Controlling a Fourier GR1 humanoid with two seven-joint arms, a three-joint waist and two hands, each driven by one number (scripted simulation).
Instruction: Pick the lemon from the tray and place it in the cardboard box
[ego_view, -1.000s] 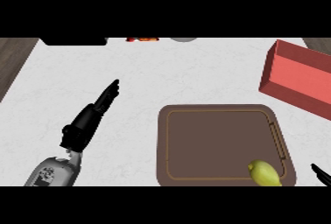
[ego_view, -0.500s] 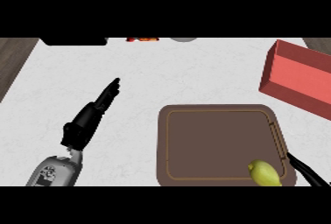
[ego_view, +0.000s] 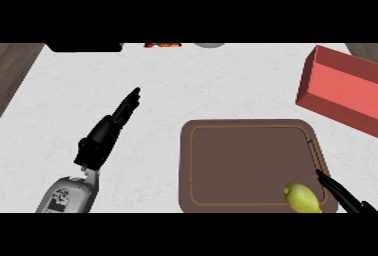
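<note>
A yellow-green lemon (ego_view: 303, 197) lies in the near right corner of the brown tray (ego_view: 244, 150). Just to the lemon's right, my right hand (ego_view: 342, 194) comes in from the lower right with its fingers straight, and only part of it shows. Whether it touches the lemon I cannot tell. The red box (ego_view: 341, 88) stands at the right edge, beyond the tray. On the left, my left hand (ego_view: 108, 134) rests open over the white counter with its fingers pointing away, far from the tray.
A dark object (ego_view: 85, 47) sits at the counter's far left edge. Small red items (ego_view: 162, 44) and a grey round thing (ego_view: 210, 44) lie along the far edge. Wood surface (ego_view: 13, 65) borders the counter at the left.
My right hand has moved up and leftwards from the lower right corner, reaching alongside the lemon. The left hand has shifted slightly to the right; the lemon and tray have not moved.
</note>
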